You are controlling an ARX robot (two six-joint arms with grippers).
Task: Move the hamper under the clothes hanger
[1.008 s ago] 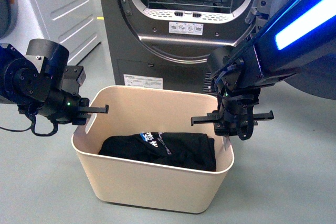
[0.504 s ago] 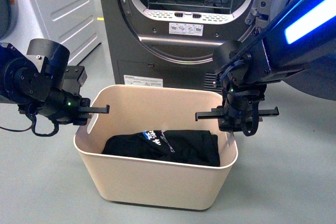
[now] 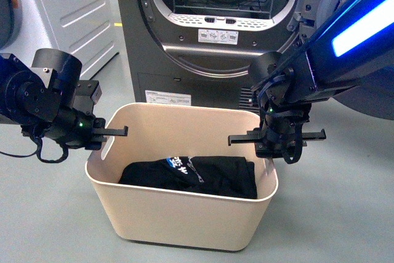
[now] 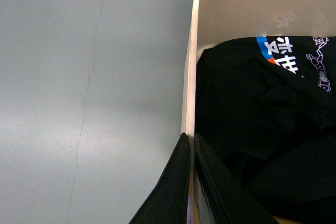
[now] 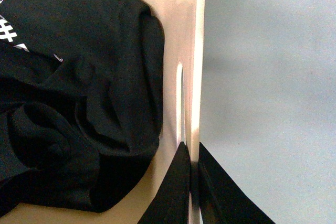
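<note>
**Both my jaws clenched on the hamper's rim**

Nearest to me is the hamper [image 3: 178, 214], a beige bin with rounded corners. Its front wall faces me and its open top lies between my two arms. My left gripper [image 3: 106, 133] is clamped on the rim of the left end wall. In the left wrist view, one dark finger [image 4: 170, 192] lies outside the thin wall and the other lies inside it, with the wall pinched between them. My right gripper [image 3: 274, 140] is clamped on the rim of the right end wall in the same way. The right wrist view shows its jaws closed over the wall just beside the handle slot [image 5: 180, 98].

Inside the hamper, on its bottom, lies a crumpled black T-shirt [image 3: 197, 177] with a white and blue print facing up.

The hamper is over the grey floor [image 3: 345, 207], and I cannot tell whether its base touches it.

Just behind the hamper stands a dark grey machine [image 3: 184, 84] with its round drum opening uncovered. Further back on my left stands a white appliance [image 3: 68, 4].
</note>
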